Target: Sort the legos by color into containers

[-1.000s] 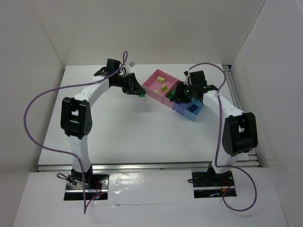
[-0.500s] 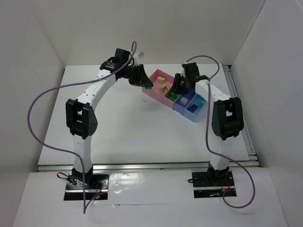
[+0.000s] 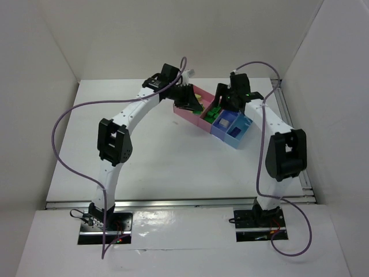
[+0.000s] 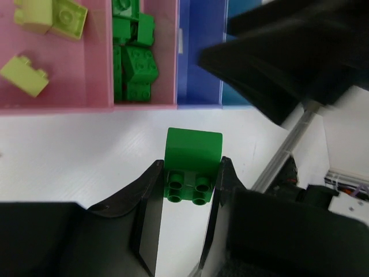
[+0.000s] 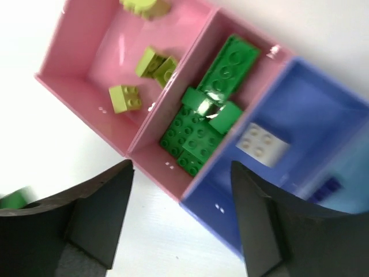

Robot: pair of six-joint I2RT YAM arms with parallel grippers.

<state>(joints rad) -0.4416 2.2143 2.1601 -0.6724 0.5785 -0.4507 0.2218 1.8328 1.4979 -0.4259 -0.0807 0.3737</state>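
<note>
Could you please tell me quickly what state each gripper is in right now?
Left gripper: closed on a green lego.
Right gripper: open, holding nothing.

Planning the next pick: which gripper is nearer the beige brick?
Right. The right gripper hovers almost over the beige brick; the left gripper, gripping a green brick, sits by the pink trays.

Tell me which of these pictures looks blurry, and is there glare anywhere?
Right wrist view: smeared overall, worst toward the blue tray, with a white glint on the piled green bricks. Left wrist view: crisp on the held green brick, though the dark shape at upper right is soft. Top view: evenly lit and sharp, only faint shadows.
</note>
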